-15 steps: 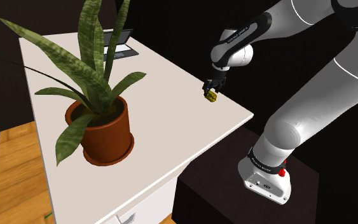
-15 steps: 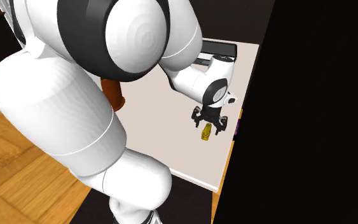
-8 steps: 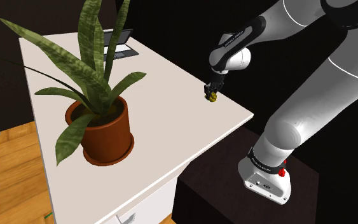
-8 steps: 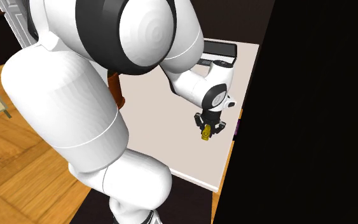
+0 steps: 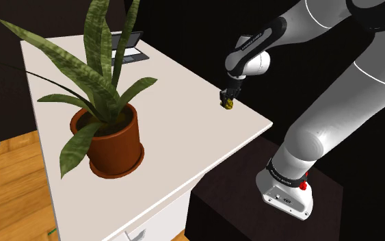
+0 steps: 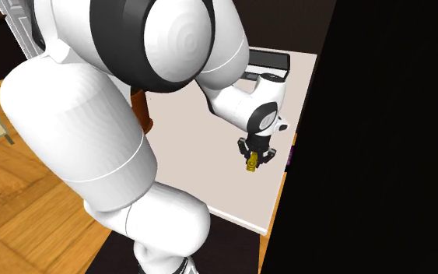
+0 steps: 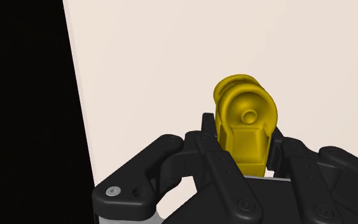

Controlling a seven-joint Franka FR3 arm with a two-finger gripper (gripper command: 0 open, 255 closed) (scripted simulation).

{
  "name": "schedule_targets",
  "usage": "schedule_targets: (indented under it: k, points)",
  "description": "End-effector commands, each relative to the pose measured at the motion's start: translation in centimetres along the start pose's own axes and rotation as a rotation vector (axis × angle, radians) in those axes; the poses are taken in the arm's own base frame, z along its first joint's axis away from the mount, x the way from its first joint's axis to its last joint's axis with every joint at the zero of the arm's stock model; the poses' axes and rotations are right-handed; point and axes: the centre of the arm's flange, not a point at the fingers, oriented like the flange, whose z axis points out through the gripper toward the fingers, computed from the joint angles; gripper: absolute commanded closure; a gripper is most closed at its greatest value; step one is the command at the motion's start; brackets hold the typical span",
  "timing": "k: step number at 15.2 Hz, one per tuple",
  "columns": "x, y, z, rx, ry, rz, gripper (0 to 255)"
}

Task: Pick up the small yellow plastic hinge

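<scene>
Two fingers [image 7: 208, 130]: clamped on the yellow hinge [image 7: 244, 121] from both sides, so the claw [image 7: 242, 137] has it gripped
Hinge: sits right between the fingertips, rounded end pointing away from the claw
Hidden: its base disappears behind the claw's black body
Table [image 7: 171, 63]: pale top under the claw, edge just beside it. Can't tell if the hinge touches it
Arm [image 6: 116, 117]: blocks most of the pot [image 6: 141, 117]

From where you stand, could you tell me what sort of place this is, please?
Probably a room in a home: a white table bears a potted plant and what looks like a laptop, over a wooden floor.
</scene>
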Motion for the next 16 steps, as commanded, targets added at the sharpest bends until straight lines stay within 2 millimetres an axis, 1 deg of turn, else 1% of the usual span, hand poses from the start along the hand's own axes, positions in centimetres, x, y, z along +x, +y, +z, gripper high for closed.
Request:
schedule_targets:
  k: [1, 14, 16]
  points:
    - [0.0, -0.1, -0.8, 0.0, -0.001, 0.0, 255]
    - [0.2, -0.6, -7.6, 0.0, -0.001, 0.0, 255]
    - [0.2, -0.6, -7.7, 0.0, -0.001, 0.0, 255]
